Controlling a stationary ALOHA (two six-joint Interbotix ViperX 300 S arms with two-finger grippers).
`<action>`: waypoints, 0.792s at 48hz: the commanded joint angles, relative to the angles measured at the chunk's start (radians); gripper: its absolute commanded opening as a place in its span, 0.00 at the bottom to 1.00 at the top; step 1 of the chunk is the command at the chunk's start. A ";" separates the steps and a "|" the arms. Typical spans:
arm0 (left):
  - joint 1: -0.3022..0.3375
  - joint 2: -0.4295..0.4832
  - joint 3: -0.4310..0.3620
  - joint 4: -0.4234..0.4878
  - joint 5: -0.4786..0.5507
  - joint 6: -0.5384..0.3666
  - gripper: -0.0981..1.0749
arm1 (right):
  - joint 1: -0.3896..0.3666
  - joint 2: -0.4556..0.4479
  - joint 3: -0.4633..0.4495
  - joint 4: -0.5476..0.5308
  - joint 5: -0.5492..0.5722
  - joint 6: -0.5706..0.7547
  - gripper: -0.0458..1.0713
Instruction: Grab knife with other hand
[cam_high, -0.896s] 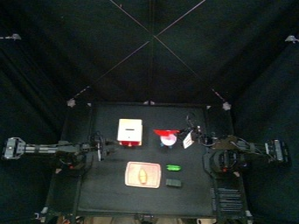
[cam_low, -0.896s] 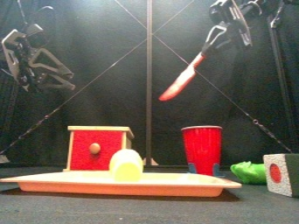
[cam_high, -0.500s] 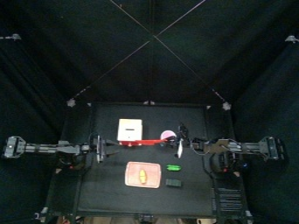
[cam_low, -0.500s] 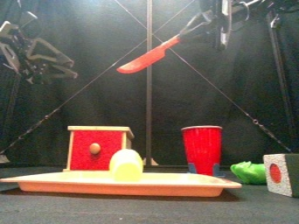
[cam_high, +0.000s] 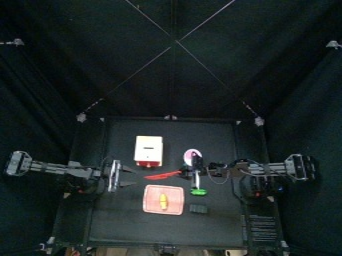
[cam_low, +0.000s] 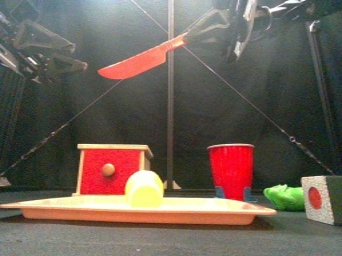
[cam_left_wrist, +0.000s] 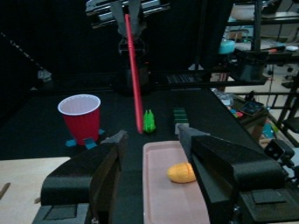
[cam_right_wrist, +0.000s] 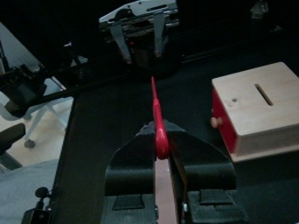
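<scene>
Knife held aloft between 2 arms

The right gripper clenches the slim, smooth red knife by its handle; the left gripper faces its blade, jaws spread wide.

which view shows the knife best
The front view: the knife hangs in profile, held by the right gripper above the table. The left wrist sees it edge-on as a thin line, the right wrist foreshortened, the top only a small streak.

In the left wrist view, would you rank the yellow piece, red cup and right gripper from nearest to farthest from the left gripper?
1. Yellow piece, on the tray just ahead.
2. Red cup, mid-table.
3. Right gripper, opposite, holding the knife.
</scene>
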 joint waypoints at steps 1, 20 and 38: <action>-0.006 0.032 -0.038 -0.015 -0.014 0.000 0.83 | 0.005 -0.003 -0.044 -0.018 0.011 0.000 0.33; -0.021 0.150 -0.101 -0.034 -0.060 0.000 0.83 | 0.002 0.021 -0.072 -0.041 0.012 0.000 0.33; -0.018 0.249 -0.152 -0.034 -0.074 0.003 0.81 | 0.000 0.023 -0.084 -0.043 0.012 0.000 0.33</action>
